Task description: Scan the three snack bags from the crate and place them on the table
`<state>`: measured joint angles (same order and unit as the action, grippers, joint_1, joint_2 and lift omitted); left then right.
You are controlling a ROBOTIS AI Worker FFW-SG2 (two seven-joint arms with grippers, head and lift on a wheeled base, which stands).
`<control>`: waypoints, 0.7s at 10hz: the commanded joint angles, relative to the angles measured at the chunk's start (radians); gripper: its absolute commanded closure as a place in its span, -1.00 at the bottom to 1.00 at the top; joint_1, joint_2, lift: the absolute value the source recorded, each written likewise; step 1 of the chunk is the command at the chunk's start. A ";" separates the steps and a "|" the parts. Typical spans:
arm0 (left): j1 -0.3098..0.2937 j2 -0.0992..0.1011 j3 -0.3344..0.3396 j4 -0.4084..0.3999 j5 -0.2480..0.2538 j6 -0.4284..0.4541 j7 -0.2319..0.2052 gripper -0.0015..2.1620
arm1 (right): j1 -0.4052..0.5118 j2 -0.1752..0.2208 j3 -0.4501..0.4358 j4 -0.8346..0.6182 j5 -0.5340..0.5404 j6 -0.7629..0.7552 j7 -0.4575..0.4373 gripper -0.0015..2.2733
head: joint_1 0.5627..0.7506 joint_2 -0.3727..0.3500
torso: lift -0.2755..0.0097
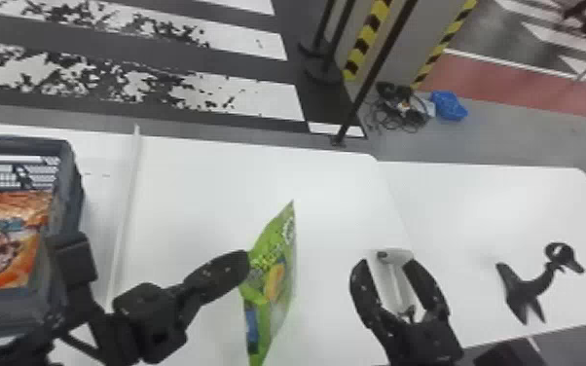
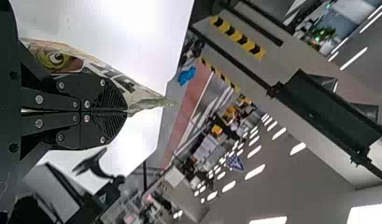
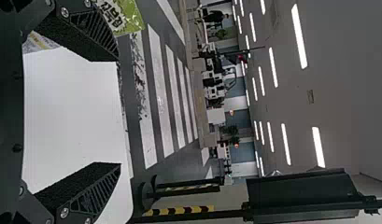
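In the head view my left gripper [image 1: 245,263] is shut on the edge of a green snack bag [image 1: 277,277], which stands on edge at the centre. The left wrist view shows the closed left gripper [image 2: 125,112] with the bag [image 2: 115,77] beside its fingers. My right gripper [image 1: 388,261] is open, to the right of the bag; a pale grey object [image 1: 394,280] appears between its fingers, contact unclear. In the right wrist view, the right gripper [image 3: 119,112] has spread fingers and the green bag [image 3: 128,18] is beyond one finger. An orange snack bag [image 1: 2,243] lies in the crate [image 1: 75,194].
A white table [image 1: 199,194] runs under both arms, with a raised pale strip [image 1: 129,194] beside the crate. On the right part of the table stands a black stand [image 1: 530,287]. Beyond the far edge, a dark pole [image 1: 365,82] rises.
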<state>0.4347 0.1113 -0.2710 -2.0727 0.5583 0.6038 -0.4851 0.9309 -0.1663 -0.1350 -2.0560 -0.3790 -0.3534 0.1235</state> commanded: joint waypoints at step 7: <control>-0.177 -0.051 -0.004 0.319 -0.112 0.064 0.079 0.85 | -0.023 0.001 0.009 0.020 0.003 0.009 -0.001 -0.88 | 0.41 -0.94 | 0.67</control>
<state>0.2623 0.0600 -0.2678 -1.7592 0.4728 0.6788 -0.4077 0.9083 -0.1656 -0.1262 -2.0356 -0.3750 -0.3453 0.1240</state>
